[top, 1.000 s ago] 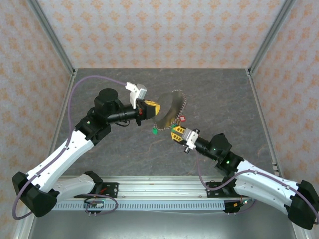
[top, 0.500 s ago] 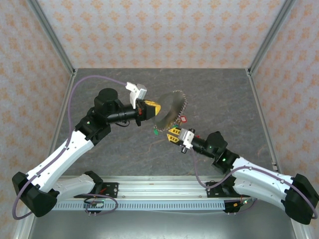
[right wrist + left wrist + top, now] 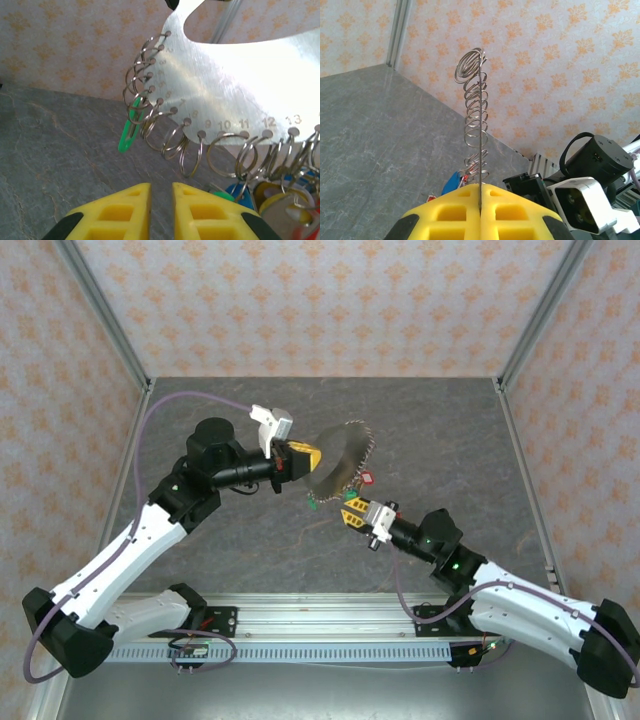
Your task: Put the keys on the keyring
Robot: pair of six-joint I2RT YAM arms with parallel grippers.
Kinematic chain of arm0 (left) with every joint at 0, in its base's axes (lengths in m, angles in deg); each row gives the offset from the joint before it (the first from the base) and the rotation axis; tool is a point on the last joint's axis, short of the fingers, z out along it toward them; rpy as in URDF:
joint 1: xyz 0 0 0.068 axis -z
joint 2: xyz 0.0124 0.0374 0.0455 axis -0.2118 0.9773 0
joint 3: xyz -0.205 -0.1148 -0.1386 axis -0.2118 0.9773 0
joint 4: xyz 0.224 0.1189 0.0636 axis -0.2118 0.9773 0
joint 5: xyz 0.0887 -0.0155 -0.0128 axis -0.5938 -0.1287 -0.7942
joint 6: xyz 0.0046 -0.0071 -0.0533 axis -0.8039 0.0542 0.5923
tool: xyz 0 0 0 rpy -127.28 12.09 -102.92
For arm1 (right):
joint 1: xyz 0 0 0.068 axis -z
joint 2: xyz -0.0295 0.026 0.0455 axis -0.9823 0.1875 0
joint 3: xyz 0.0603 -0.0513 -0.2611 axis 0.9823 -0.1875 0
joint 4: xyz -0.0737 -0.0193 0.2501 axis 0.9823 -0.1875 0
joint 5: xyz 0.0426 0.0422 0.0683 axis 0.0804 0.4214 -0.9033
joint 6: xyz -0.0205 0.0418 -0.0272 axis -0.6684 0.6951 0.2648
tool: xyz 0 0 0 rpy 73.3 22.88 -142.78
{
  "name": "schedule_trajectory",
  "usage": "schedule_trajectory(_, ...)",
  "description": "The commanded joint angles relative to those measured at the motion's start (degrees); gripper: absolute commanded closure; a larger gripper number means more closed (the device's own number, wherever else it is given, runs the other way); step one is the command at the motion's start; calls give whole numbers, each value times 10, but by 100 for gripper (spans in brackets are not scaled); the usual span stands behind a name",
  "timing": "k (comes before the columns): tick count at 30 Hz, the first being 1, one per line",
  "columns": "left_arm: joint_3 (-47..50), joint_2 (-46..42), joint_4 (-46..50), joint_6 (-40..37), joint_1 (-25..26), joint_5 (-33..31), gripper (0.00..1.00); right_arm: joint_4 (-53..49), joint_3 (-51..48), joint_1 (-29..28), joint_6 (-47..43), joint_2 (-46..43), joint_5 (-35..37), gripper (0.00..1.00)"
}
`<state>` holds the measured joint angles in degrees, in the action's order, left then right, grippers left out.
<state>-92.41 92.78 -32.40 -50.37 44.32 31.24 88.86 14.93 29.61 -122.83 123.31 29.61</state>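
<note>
Your left gripper [image 3: 305, 457] clamps the keyring [image 3: 340, 460] edge-on and aloft so its rings [image 3: 190, 150] hang free; keys [image 3: 280, 200] dangle from some. Your right gripper [image 3: 161, 192], jaws slightly parted and empty, faces the rings

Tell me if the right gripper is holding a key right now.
No, the right gripper has its yellow fingers slightly apart with nothing between them, near the metal plate hung with rings.
</note>
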Motion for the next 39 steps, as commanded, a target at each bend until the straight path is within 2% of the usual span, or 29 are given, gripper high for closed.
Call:
schedule_trajectory(1, -15, -20, -25, -7, -2, -2, 100, -2, -12, -3, -2, -9, 12, 82)
schedule_trajectory(7, -16, -19, -22, -12, -3, 14, 100, 49, -17, -3, 20, -10, 16, 82)
schedule_trajectory(12, -17, -13, -23, -12, -2, 24, 100, 61, 10, -3, 27, 3, -24, 82)
schedule_trajectory(21, -20, -9, -29, -6, -2, 30, 100, 115, 26, -3, 36, 53, -45, 84)
schedule_trajectory(29, -19, -7, -26, -6, -3, 27, 100, 79, 37, -4, 26, 53, -72, 84)
schedule_trajectory(39, -21, -9, -24, -7, -3, 28, 100, 33, 17, -4, 16, 20, -21, 83)
